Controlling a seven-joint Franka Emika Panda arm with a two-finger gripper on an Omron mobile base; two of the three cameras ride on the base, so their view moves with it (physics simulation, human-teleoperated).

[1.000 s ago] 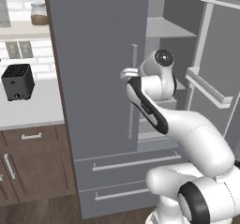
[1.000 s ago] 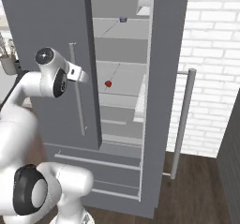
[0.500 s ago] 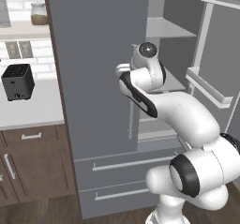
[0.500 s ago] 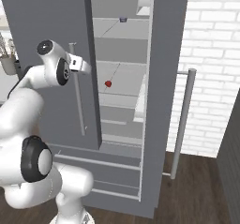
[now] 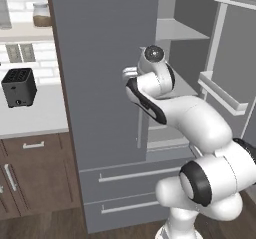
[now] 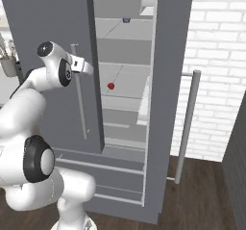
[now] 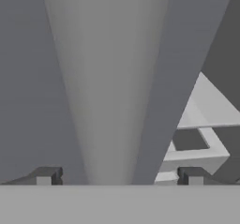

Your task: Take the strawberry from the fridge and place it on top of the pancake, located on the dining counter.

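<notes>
- Tall grey double-door fridge [image 6: 53,56]: right door swung open, left door shut or nearly so; pale grey shelves exposed in the gap. Opening step judged done for the right door.
- Long silver bar handle [image 7: 110,87] of the left door: stands between the finger tips in the hand view, close up.
- Two-finger gripper [image 7: 119,176] on the white arm: tips spread wide, one on each side of the bar, not clamped on it; nothing held.
- Tiny bright red strawberry [image 6: 110,85]: resting on a middle shelf inside the fridge, to the right of the gripper and well apart from it. Untouched.
- Small dark blue item [image 6: 126,19]: on a higher shelf, far back.
- Black toaster [image 5: 18,87]: on the white worktop left of the fridge.
- Remaining, by judgement: reach in, pick the fruit, carry it to the pancake on the dining counter. Task at an early stage.
</notes>
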